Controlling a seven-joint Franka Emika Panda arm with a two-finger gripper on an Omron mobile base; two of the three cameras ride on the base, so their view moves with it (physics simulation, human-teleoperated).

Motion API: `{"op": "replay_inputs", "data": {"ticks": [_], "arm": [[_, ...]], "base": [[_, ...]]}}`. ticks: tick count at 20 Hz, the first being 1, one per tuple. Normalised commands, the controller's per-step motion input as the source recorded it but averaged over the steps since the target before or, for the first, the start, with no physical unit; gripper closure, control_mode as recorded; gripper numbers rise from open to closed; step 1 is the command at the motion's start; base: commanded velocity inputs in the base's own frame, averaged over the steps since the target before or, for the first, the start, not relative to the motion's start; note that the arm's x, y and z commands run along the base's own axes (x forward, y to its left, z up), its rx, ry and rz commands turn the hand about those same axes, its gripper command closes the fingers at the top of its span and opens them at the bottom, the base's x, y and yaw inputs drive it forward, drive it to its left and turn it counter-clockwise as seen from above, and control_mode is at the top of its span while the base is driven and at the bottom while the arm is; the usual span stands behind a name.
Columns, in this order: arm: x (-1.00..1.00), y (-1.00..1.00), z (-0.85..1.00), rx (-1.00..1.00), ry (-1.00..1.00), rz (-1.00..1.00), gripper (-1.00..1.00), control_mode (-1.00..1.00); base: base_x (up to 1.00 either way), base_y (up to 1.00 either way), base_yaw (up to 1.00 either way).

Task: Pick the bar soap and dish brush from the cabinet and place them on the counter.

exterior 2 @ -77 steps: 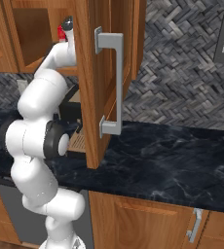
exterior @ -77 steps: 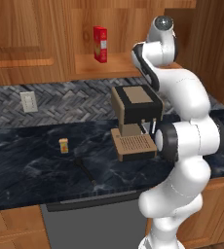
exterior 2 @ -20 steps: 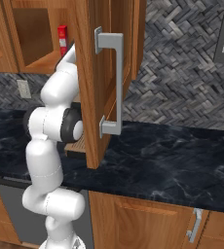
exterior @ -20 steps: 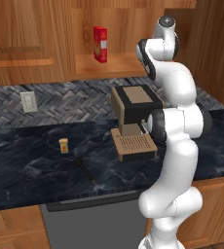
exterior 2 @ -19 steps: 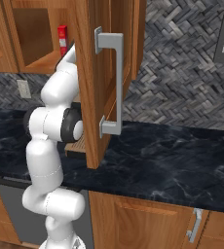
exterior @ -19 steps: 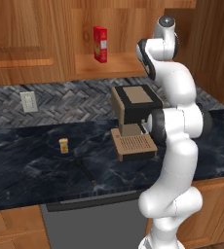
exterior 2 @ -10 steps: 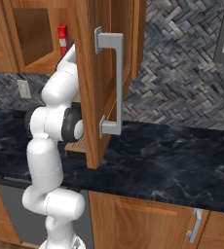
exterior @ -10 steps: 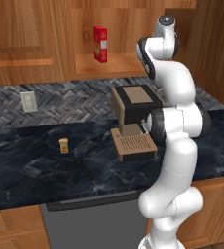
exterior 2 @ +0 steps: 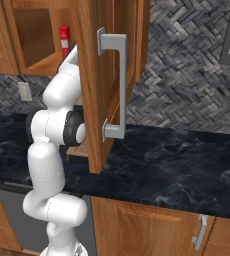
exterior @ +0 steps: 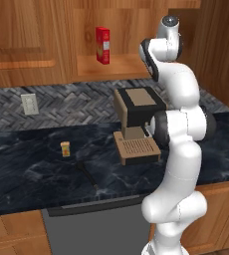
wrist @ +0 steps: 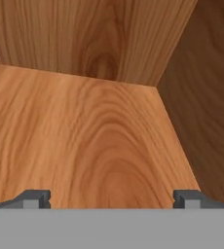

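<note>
A tall red box (exterior: 102, 45) stands upright above a brown coffee machine (exterior: 135, 124), with a small orange-yellow block (exterior: 65, 149) left of it and a white wall outlet (exterior: 30, 104).

The cabinet (exterior 2: 104, 75) is showing warm, grained wood with a satin sheen, its handle (exterior 2: 118, 85) looking like brushed grey metal. The countertop (exterior: 37, 169) is gleaming as polished black marbled stone, and the arm (exterior: 178, 149) is looking like smooth glossy white plastic
</note>
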Motion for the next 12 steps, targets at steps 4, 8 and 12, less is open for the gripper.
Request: {"op": "replay_inputs", "data": {"ticks": [4,8,12], "arm": [[-0.25,-0.16,-0.03,0.00,0.00,0.00,-1.00,-1.00],[-0.46,-0.22,-0.07,0.00,0.00,0.00,-1.00,-1.00],[-0.43,-0.18,-0.10,0.00,0.00,0.00,-1.00,-1.00]], "base": [[0.00,0.00,0.00],[0.00,0.00,0.00],[0.00,0.00,0.00]]}}
